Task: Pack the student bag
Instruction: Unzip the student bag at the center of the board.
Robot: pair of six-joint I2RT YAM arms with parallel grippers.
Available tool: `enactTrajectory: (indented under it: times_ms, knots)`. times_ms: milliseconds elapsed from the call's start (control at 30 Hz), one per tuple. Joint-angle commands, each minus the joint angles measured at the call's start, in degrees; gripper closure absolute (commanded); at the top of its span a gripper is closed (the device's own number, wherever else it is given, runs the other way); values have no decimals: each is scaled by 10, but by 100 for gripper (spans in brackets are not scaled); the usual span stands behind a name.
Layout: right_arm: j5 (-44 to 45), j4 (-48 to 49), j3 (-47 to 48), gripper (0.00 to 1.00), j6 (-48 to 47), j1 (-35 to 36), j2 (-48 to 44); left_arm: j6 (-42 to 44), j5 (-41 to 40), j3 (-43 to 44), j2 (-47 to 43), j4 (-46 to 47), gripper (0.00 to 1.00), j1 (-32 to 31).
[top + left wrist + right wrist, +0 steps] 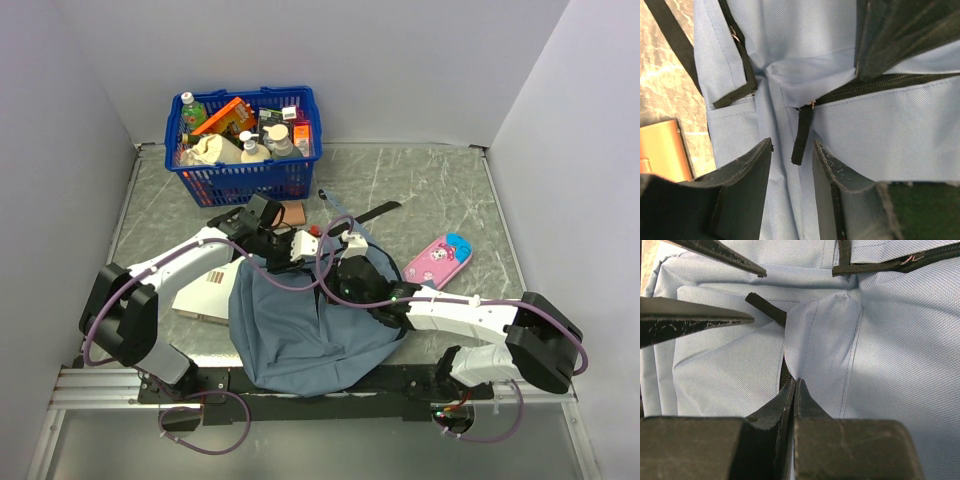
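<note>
Student bag (300, 330) lies flat on the table (430, 190), near centre, just past the arm bases. It is grey-blue and crumpled, and its near edge reaches the mounting rail. Both arms reach in over its far end.

Left gripper (792, 145) is released, jaws spread and hovering right over the fabric. A short black pull tab (801, 132) lies between the two fingers (747, 172); can't tell if either finger touches it. The tab hangs from the end of a dark zipper line (880, 84) that runs off to the right in the left wrist view.

Right gripper (795, 384) is clenched, fingers pressed together with no gap. The tips pinch a fold of bag fabric right at a dark zipper seam. In the right wrist view the left gripper's open fingers (695, 320) sit just beyond that fold, so the two grippers are close together and not touching.

A white flat book or box (205, 292) pokes out from under the bag's left side. An orange-brown item (660, 150) sits on the table just beside the bag's far left edge. A pink pencil case (440, 260) lies to the right, near the bag but apart from it. A blue basket (245, 180) full of bottles and packets stands far left, against the back wall. A black strap (375, 212) trails out from the bag's far end toward the right.
</note>
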Motion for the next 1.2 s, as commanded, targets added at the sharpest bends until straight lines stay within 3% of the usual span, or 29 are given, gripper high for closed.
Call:
enactTrajectory:
  times_ms: [0,100,267,433,533,633,667,700,1000,1033,1100,1133,1167]
  knots:
    - [-3,42,0,100,2,3,-20,-13,18,8,10,22,59,0]
    - [1,39,1,100,2,3,-25,11,24,12,20,-20,64,-2]
    - [4,36,3,100,0,2,-30,63,26,6,20,-84,59,-3]
    - [-2,43,1,100,2,3,-27,37,4,-25,-9,-8,59,-3]
    - [-8,42,5,100,2,2,-27,7,8,-14,2,18,65,-4]
    - [-5,34,8,100,1,2,-32,-9,14,-6,6,30,79,-10]
    - [-4,31,10,100,0,2,-34,-14,15,-5,5,32,93,-13]
    - [-3,28,11,100,0,2,-35,-18,14,0,7,32,99,-14]
    - [14,-3,10,98,9,3,-51,-36,37,47,-20,-33,99,-14]
    - [19,-7,10,93,10,2,-54,-39,38,53,-26,-41,99,-14]
    - [23,-21,12,60,12,-2,-56,-37,38,63,-46,-67,99,-14]
    - [29,-30,14,32,16,-6,-58,-37,39,64,-55,-72,99,-14]
    - [32,-40,21,24,18,-10,-60,-39,39,66,-62,-87,99,-14]
